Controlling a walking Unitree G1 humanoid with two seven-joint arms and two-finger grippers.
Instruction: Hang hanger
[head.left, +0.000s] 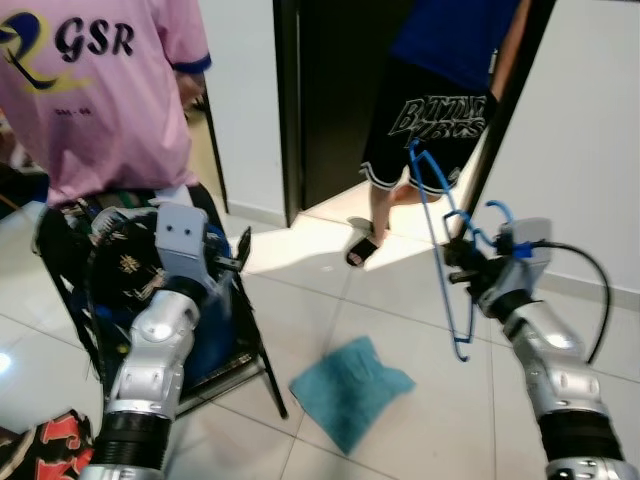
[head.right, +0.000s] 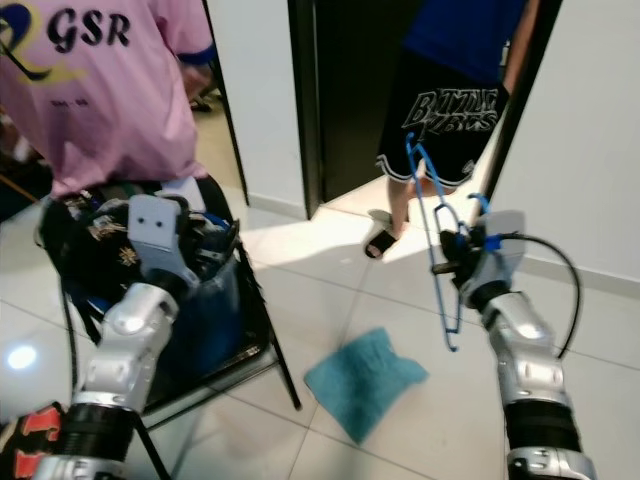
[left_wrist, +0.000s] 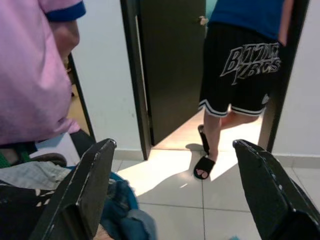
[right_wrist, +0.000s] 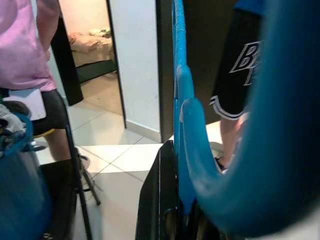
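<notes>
Bright daylight thru doorway (head.left: 340, 100), glare patch on floor tiles (head.left: 300, 250); close hanger (right_wrist: 225, 150) blurred in right wrist view.

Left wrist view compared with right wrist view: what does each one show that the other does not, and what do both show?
The left wrist view has the left end effector, its black fingers spread wide with nothing between them, and a black slipper on the tiles. The right wrist view has the blue hanger held in the right end effector, and a room with a bed beyond. Both share the pink shirt, the black shorts and the dark door.
</notes>
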